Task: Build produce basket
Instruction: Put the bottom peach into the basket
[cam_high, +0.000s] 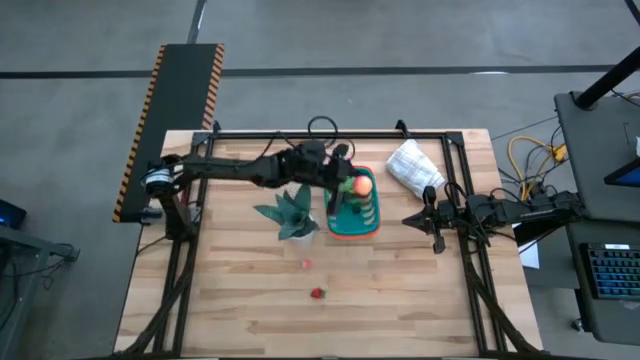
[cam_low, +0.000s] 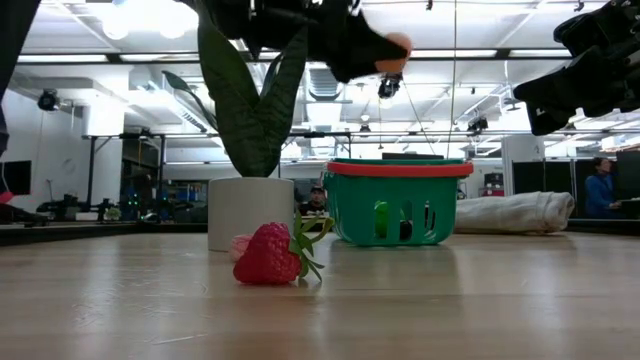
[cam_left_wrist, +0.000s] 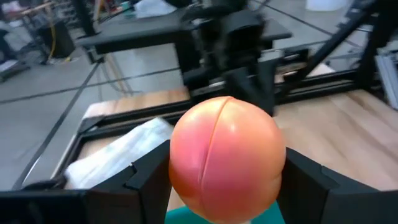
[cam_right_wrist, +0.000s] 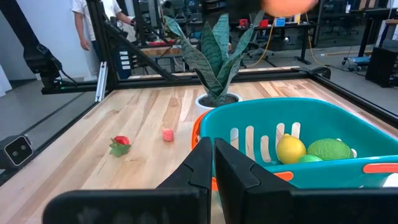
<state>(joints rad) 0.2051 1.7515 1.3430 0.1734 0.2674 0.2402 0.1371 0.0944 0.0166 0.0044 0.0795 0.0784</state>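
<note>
At centre frame, the left gripper (cam_high: 360, 184) clamps a peach (cam_high: 363, 184) above the teal basket (cam_high: 356, 228), seemingly not touching it. At right, the right gripper (cam_high: 425, 220) waits, fingers together.

arms: two, dark, jointed | fingers (cam_right_wrist: 205, 168): black, flat, blocky | wrists: black cables

Teal basket (cam_right_wrist: 323, 134) (orange band), orange-pink peach (cam_left_wrist: 225, 158), red strawberry (cam_low: 269, 255)
</note>
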